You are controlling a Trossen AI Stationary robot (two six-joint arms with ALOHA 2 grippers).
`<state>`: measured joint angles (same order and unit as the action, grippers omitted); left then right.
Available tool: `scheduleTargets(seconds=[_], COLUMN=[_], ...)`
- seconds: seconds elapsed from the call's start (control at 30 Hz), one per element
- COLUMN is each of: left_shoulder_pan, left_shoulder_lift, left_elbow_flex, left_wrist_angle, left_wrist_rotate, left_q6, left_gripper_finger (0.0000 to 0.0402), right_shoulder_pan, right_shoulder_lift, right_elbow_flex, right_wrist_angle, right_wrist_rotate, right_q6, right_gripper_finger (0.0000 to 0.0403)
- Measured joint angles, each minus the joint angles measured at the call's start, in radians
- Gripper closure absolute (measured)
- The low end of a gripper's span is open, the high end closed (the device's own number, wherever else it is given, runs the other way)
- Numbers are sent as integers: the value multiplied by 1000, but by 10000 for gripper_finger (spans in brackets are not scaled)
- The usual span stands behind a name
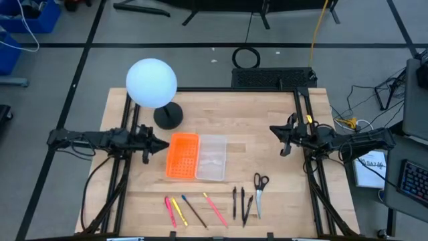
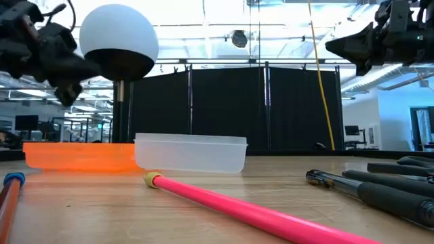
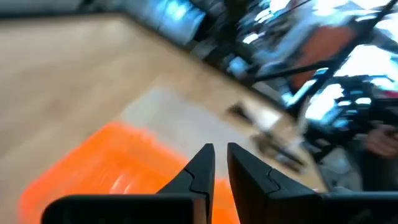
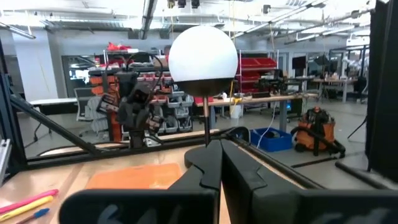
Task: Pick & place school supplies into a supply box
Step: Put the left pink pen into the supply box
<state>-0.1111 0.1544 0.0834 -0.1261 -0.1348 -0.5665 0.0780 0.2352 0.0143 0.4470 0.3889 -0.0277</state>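
Note:
The school supplies lie in a row near the table's front edge: pink (image 1: 169, 211), yellow (image 1: 178, 210) and dark (image 1: 194, 211) pens, another pink pen (image 1: 215, 209), several black pens (image 1: 241, 203) and scissors (image 1: 259, 187). The clear supply box (image 1: 211, 158) rests flat at mid-table, beside an orange tray (image 1: 182, 156). My left gripper (image 1: 164, 144) hovers level just left of the orange tray, its fingers (image 3: 202, 165) a narrow gap apart with nothing between them. My right gripper (image 1: 278, 131) hangs shut above the table's right side.
A white globe lamp (image 1: 152, 83) on a black base (image 1: 168, 116) stands at the back left, behind the orange tray. Bare wood lies between the trays and the row of pens, and to the right of the clear box.

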Motion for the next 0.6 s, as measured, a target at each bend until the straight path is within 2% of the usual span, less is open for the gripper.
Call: scheduleTargets(seconds=[0.13,0.27,0.37,0.47,0.6], left_shoulder_pan=[-91,-205,-284,-352,-432], left_shoulder_lift=[160,399,608,845,1115], left_elbow_flex=[147,340,543,757,1005], left_wrist_angle=[-95,-147,-335,-607,-862], left_wrist_rotate=[-141,-234,-305,-313,-239], left_q6=[-103,-159,-320,-552,-853], left_gripper_finger=[391,394,397,397,397], right_shoulder_pan=[0,0,0,0,0], right_shoulder_lift=[1,8,10,12,12], right_elbow_flex=[0,0,0,0,0], right_wrist_angle=[11,-3,-28,-85,-139], right_wrist_rotate=[0,-1,-1,-2,-2], right_q6=[-19,-22,-22,-13,-17], right_gripper_finger=[403,403,403,403,403])
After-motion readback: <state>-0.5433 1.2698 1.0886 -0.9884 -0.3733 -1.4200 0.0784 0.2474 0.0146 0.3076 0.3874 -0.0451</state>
